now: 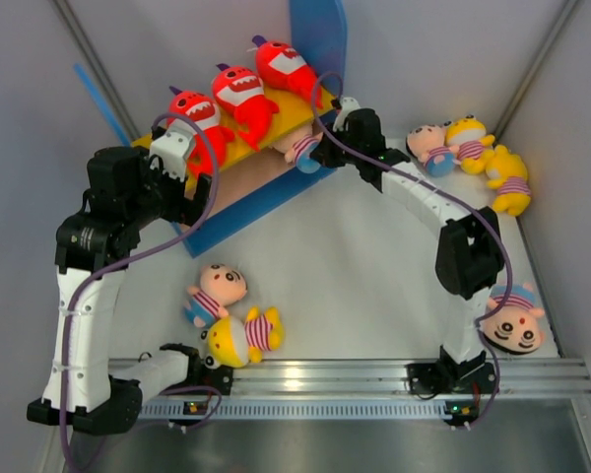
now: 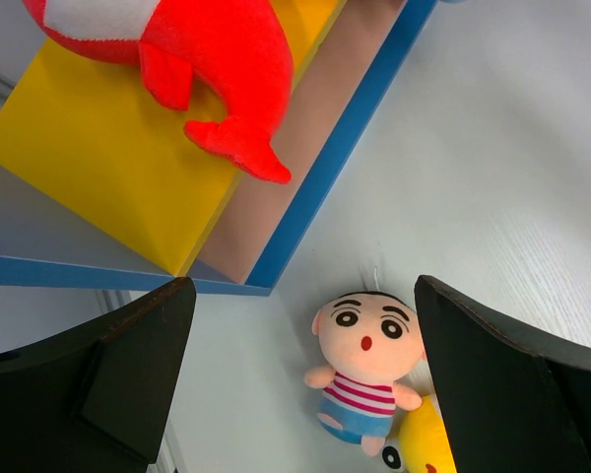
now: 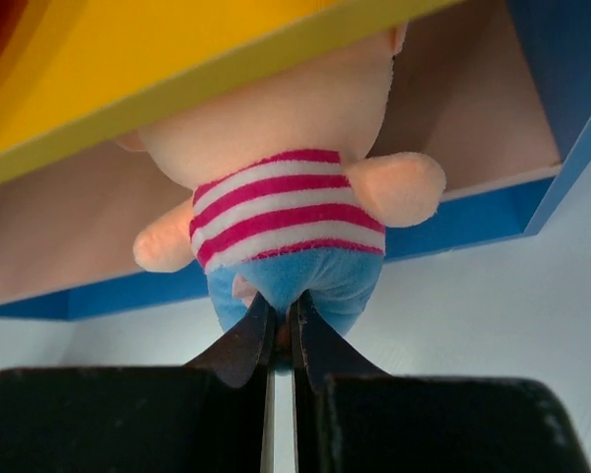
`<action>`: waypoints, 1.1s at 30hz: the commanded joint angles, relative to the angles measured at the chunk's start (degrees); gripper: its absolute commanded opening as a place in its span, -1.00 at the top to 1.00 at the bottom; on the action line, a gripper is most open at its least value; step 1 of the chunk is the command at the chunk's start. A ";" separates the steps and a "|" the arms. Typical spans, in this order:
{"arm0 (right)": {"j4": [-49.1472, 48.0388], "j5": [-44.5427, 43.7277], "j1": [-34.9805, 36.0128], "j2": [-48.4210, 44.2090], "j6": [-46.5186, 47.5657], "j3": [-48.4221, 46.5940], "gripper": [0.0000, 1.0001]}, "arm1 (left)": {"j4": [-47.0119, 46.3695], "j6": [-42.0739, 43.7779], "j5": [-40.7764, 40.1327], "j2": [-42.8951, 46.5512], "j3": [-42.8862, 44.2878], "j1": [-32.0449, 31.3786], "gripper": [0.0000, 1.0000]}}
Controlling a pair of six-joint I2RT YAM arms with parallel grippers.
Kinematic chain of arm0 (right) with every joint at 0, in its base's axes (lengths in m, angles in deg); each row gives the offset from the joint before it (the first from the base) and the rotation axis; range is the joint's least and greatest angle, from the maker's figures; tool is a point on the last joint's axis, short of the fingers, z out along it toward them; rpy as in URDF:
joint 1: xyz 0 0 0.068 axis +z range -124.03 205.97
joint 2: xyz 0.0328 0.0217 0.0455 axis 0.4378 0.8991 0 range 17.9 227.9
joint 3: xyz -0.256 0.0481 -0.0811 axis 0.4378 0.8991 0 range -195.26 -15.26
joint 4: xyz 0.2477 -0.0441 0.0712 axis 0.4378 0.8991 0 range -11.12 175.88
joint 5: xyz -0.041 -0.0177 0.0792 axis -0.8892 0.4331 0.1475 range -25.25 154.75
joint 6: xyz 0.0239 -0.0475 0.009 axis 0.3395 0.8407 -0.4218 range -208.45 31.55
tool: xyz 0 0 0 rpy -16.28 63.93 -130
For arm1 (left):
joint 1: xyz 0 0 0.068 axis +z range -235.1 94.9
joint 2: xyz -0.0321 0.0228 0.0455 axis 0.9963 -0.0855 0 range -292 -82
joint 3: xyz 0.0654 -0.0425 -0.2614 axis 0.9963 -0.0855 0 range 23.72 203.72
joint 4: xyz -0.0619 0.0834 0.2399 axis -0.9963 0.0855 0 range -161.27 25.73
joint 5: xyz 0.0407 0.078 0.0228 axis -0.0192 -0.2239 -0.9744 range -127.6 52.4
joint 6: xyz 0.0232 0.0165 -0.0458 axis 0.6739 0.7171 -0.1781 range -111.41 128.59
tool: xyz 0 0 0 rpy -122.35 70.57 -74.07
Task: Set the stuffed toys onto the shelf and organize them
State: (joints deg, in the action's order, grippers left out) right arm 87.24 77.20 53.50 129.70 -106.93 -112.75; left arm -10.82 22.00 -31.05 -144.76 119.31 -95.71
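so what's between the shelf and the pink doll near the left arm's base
Only bare table, from the shelf to the pink doll; the top view shows it.

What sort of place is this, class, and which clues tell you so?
Most likely a robot test bench, not a playroom: a left arm and right arm bolted to a metal rail at a white table, with stuffed toys and a small shelf.
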 commanded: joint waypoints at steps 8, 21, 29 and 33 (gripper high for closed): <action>-7.83 -3.83 -0.81 10.53 -0.42 -15.01 0.89 | -1.56 0.57 -1.18 -0.08 1.88 -0.11 -0.98; -10.73 -3.92 -1.42 3.17 2.22 -4.68 -0.21 | -1.56 0.83 -1.36 0.18 1.44 -0.11 -0.98; -15.56 -0.67 -12.57 -17.93 -4.36 17.32 -0.52 | -1.47 1.36 -1.54 0.18 1.00 -0.11 -0.98; -13.90 -4.44 -22.15 -19.01 -12.51 21.03 -0.54 | -1.21 1.36 -1.97 -0.25 1.09 -0.11 -0.98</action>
State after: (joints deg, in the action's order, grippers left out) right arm 76.75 75.43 36.99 111.72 -112.13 -92.49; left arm -10.82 22.50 -32.32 -145.16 119.40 -95.71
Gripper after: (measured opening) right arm 0.771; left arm 0.990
